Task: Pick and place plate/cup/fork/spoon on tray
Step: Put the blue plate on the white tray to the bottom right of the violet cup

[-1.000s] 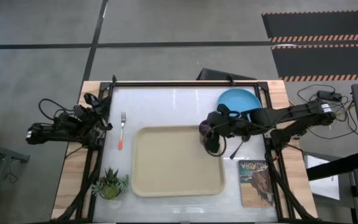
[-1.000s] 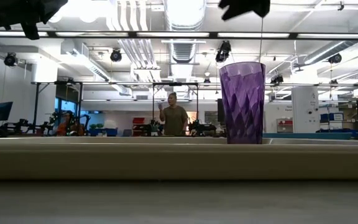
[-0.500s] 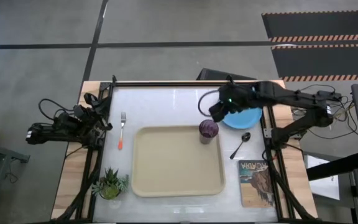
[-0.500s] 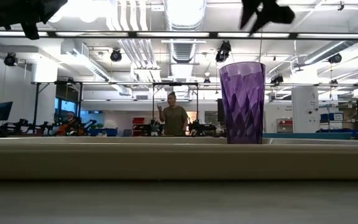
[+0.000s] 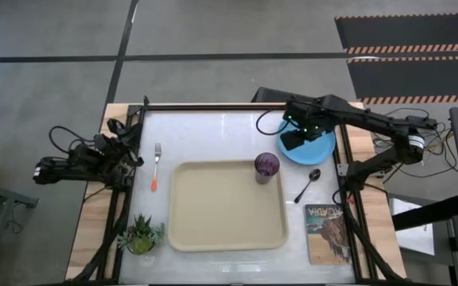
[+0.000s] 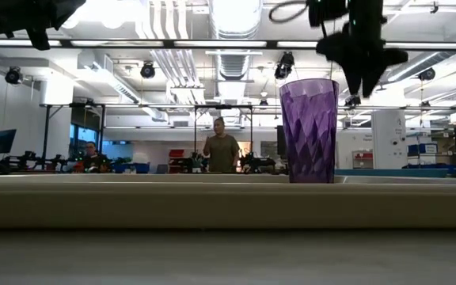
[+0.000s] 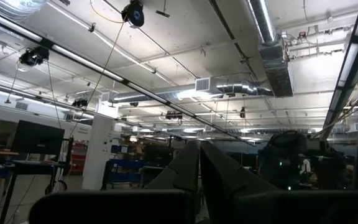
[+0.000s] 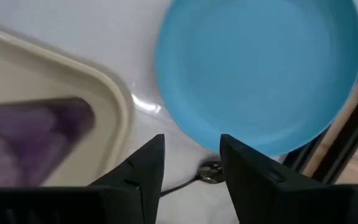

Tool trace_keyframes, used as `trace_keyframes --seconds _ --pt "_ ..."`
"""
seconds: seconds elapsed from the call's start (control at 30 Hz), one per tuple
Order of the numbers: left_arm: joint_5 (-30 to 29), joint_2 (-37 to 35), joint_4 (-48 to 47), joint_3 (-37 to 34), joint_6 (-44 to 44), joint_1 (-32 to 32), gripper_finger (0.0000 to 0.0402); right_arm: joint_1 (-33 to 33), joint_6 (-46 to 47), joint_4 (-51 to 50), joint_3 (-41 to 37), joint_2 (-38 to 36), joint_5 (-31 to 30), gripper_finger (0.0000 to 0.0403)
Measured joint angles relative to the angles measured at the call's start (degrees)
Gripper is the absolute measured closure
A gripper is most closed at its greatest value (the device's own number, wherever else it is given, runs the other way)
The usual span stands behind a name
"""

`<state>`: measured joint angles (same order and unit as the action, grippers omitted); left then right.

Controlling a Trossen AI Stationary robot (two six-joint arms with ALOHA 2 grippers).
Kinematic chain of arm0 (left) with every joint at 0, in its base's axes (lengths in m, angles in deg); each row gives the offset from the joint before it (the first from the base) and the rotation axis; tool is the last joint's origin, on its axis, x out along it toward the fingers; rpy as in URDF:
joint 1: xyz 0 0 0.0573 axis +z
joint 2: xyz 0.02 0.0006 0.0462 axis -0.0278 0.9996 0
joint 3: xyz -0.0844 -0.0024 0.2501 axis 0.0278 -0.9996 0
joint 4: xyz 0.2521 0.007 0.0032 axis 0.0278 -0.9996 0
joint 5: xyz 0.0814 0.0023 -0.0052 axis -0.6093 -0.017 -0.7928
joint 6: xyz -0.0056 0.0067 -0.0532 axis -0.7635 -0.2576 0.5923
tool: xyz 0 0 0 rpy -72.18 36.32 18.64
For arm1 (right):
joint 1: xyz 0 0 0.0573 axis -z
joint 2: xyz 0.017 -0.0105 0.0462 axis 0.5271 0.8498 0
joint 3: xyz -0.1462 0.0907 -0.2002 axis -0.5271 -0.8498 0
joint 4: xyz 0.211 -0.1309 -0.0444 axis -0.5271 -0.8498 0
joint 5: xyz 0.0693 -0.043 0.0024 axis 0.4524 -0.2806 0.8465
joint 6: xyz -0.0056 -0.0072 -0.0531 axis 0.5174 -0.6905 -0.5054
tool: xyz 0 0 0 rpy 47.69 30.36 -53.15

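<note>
The purple cup [image 5: 266, 167] stands upright in the cream tray's [image 5: 213, 230] far right corner; it also shows in the low view [image 6: 309, 131]. My right gripper [image 5: 293, 141] is open and empty, above the near left edge of the light-blue plate [image 5: 318, 145], which lies flat on the table. In the right wrist view the plate [image 8: 260, 68] lies ahead of the gripper [image 8: 191, 165]. The dark spoon [image 5: 308, 184] lies right of the tray. The orange-handled fork [image 5: 157, 165] lies left of it. My left gripper [image 7: 199, 168] is shut, parked at the table's left edge.
A printed book [image 5: 327, 232] lies at the near right, and a small potted plant [image 5: 141, 236] at the near left. The table's dark frame posts [image 5: 342, 171] stand close to the plate's right side. People show in the room beyond the table [image 6: 222, 150].
My right gripper has come down from above the cup and gone toward the table's far right, turning as it went, and is now over the plate's near left edge. The cup has stayed upright on the tray.
</note>
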<state>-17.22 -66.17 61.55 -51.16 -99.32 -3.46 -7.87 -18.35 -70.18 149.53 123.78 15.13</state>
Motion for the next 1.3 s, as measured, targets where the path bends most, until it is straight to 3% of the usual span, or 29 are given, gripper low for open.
trace_keyframes --seconds 0.27,0.57,1.3 --pt "0.0 0.0 0.0 0.0 0.0 0.0 0.0402 2.28 -3.8 10.16 -13.8 -0.04 7.23 0.0258" --pt "-0.01 0.0 0.0 0.0 0.0 0.0 0.0402 4.99 -7.21 21.32 -24.25 -0.09 11.21 0.0245" --pt "-0.01 0.0 0.0 0.0 0.0 -0.02 0.0402 4.81 -10.78 29.33 -28.8 -0.11 11.78 0.0246"
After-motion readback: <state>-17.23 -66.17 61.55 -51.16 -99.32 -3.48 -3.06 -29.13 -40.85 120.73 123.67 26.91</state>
